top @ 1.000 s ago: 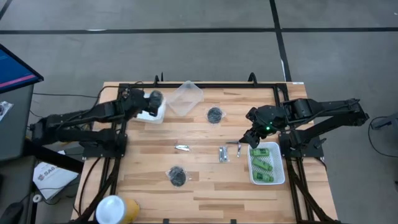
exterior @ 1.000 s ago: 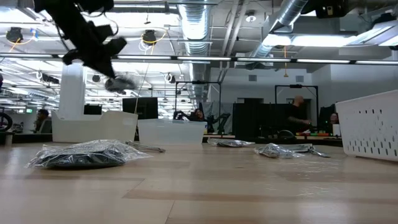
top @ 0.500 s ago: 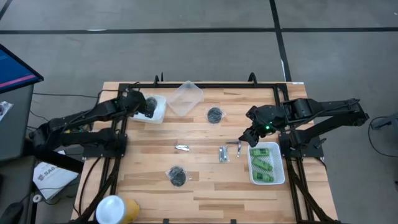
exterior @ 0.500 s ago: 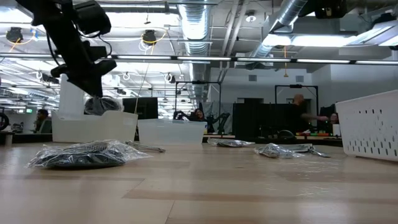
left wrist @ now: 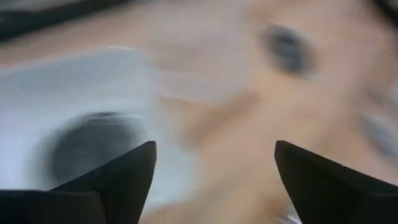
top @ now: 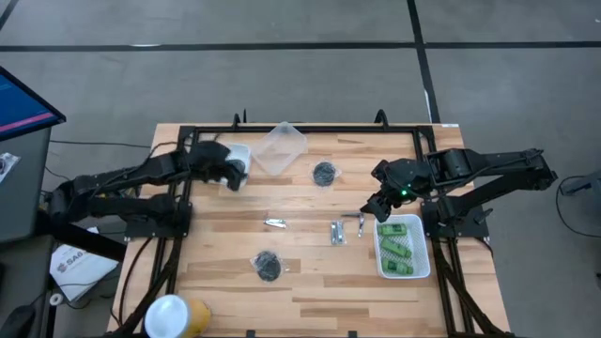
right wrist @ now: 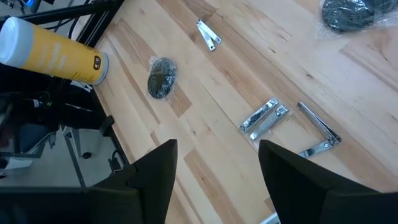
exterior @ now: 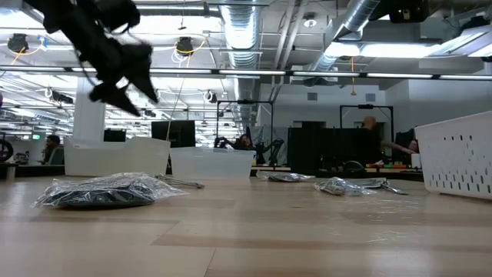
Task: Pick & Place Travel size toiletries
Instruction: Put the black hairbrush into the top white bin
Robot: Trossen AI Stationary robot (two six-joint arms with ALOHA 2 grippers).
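From above, the left gripper (top: 232, 175) hides the white tub (top: 240, 153); its wrist view shows jaws apart, a dark jar (left wrist: 93, 149) inside. The right gripper (top: 373, 208), jaws apart, hovers beside the basket (top: 382, 261) of green bottles (top: 400, 244).

Evenly and brightly lit from overhead, with only soft, faint shadows on the wooden table (top: 300, 282). Heavily smeared by motion in the left wrist view; sharp in the right wrist view. Glaring ceiling lights (exterior: 400, 50) in the low view, near tabletop slightly soft.
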